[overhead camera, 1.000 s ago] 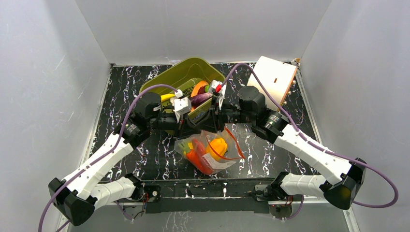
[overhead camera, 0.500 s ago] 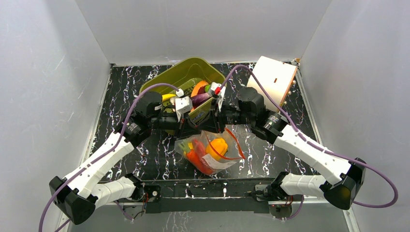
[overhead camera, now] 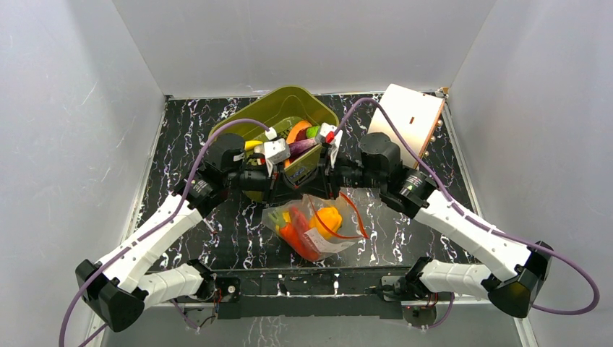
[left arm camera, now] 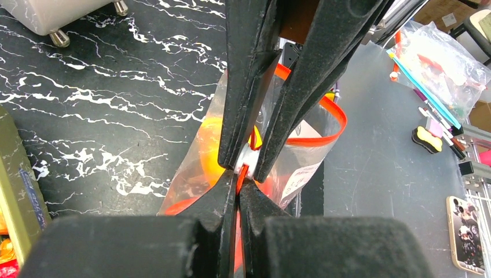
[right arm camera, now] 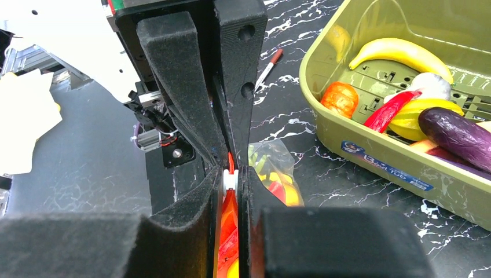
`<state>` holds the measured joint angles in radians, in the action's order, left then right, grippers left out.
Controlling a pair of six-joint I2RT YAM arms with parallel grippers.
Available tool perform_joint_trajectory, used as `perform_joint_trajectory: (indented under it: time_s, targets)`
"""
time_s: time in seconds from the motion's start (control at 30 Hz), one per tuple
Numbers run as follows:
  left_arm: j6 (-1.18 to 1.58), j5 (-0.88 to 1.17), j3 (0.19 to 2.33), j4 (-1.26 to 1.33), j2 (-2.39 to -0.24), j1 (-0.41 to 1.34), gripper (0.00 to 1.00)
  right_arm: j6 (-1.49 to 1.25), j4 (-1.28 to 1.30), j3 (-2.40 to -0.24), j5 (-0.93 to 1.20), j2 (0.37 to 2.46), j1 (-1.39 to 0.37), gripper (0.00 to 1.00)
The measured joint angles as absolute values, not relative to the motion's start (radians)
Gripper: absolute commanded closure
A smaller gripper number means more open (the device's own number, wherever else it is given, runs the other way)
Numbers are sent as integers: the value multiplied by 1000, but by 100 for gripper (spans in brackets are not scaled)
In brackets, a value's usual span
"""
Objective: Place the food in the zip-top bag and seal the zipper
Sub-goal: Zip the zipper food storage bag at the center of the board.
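Note:
The clear zip-top bag (overhead camera: 318, 233) hangs from my grippers above the black marble table in front of the arms. It holds food: a yellow pepper (overhead camera: 327, 217), red chillies (overhead camera: 292, 233) and a green piece. Its red-orange zipper (overhead camera: 356, 217) loops open on the right. My two grippers meet tip to tip over the bag's mouth. The left gripper (left arm camera: 238, 180) is shut on the zipper strip (left arm camera: 324, 134). The right gripper (right arm camera: 231, 174) is shut on the zipper's white slider (right arm camera: 230, 180), which also shows in the left wrist view (left arm camera: 248, 161). From above, the left gripper (overhead camera: 293, 189) and right gripper (overhead camera: 312, 188) hide that end of the mouth.
The olive-green tub (overhead camera: 238, 129) stands just behind the grippers, holding a banana (right arm camera: 399, 52), a purple eggplant (right arm camera: 457, 130) and other toy food. A pale flat box (overhead camera: 408, 119) leans at the back right. White walls close in on three sides.
Both grippers, still joined over the bag's mouth, have hardly moved. The bag has barely moved.

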<state>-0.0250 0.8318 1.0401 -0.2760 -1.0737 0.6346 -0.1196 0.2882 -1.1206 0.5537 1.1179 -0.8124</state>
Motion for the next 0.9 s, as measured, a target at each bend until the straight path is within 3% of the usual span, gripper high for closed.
perform_joint_trajectory:
  time_s: [0.9]
  targets:
    - [2,835,1042,-231,-1025,638,100,-75,369,-1120,519,1055,-817,100]
